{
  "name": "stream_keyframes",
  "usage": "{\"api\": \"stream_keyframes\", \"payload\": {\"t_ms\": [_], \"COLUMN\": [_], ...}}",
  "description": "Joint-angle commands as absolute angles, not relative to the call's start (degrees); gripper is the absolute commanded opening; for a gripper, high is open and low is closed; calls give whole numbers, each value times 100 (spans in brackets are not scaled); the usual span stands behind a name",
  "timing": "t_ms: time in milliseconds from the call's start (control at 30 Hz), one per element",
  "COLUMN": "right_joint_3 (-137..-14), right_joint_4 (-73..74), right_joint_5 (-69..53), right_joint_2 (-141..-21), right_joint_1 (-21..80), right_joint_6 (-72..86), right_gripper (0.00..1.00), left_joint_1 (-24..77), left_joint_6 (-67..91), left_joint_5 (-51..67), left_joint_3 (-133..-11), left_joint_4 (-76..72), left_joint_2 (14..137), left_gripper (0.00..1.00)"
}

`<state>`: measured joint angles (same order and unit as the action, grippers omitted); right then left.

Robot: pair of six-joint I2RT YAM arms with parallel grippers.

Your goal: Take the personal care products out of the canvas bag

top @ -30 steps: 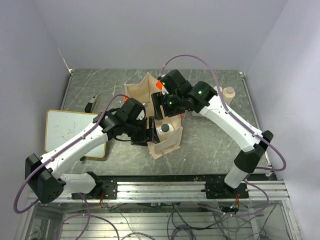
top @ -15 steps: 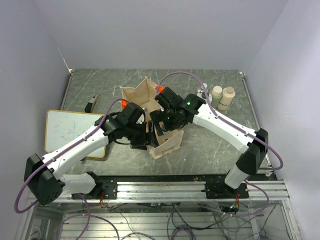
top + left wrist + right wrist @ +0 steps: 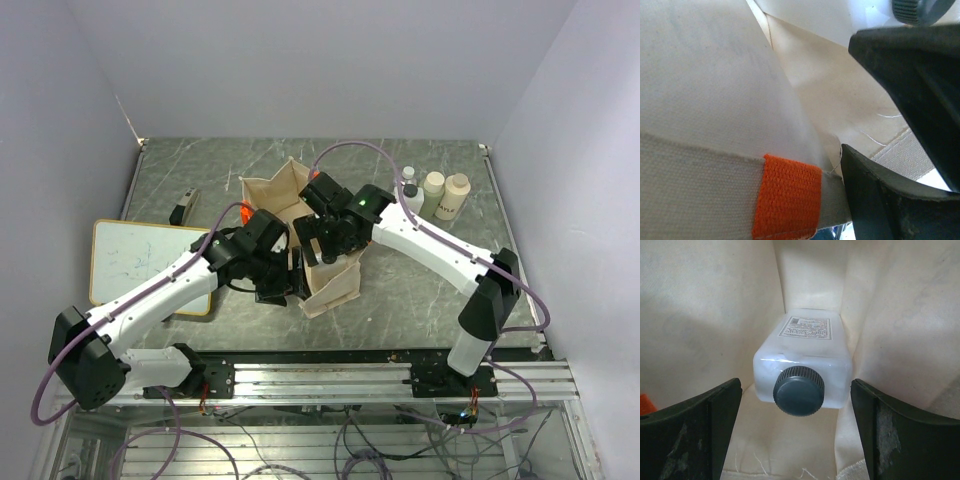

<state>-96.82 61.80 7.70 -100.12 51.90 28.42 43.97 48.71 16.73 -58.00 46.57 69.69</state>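
The canvas bag stands open at the table's middle. My left gripper is open at its near-left rim; the left wrist view shows the beige rim, an orange handle end and both black fingers by the cloth. My right gripper is open and reaches into the bag's mouth. In the right wrist view its fingers stand either side of a white squarish bottle with a dark round cap, not touching it. The top view shows part of this bottle.
A small dark-capped bottle and two cream-coloured bottles stand at the back right. A flat whiteboard lies at the left, with a small dark object behind it.
My right gripper has moved down into the bag's mouth, uncovering the bottles at the back right. My left gripper has stayed open at the rim.
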Motion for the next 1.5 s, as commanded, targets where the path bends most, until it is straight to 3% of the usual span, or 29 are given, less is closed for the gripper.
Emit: {"api": "stream_keyframes", "payload": {"t_ms": [0, 400, 533, 633, 900, 1200, 1467], "right_joint_3": [-9502, -9198, -9248, -9325, -9754, -10381, -10091], "right_joint_4": [6099, 5997, 5929, 5952, 5979, 5847, 5371], "right_joint_5": [966, 1246, 1202, 1205, 1374, 1007, 316], "right_joint_2": [-10384, -10767, -10905, -10893, -10479, -10217, -9860], "right_joint_1": [5331, 5363, 5368, 5369, 5348, 5174, 4691], "right_joint_6": [3298, 3375, 3360, 3377, 3314, 3306, 3549], "right_gripper": [88, 92, 90, 80, 36, 1, 0], "left_joint_1": [4505, 4503, 4500, 4503, 4499, 4495, 4491], "left_joint_6": [4515, 4291, 4289, 4265, 4320, 4342, 4353], "left_joint_5": [1865, 1829, 1825, 1791, 1497, 1122, 671], "left_joint_3": [-5893, -6141, -6160, -6191, -6232, -6384, -6658], "left_joint_4": [4494, 4639, 4659, 4726, 4868, 4877, 4946], "left_joint_2": [7002, 7192, 7198, 7194, 6956, 6745, 6561], "left_gripper": [78, 78, 79, 79, 81, 86, 87]}}
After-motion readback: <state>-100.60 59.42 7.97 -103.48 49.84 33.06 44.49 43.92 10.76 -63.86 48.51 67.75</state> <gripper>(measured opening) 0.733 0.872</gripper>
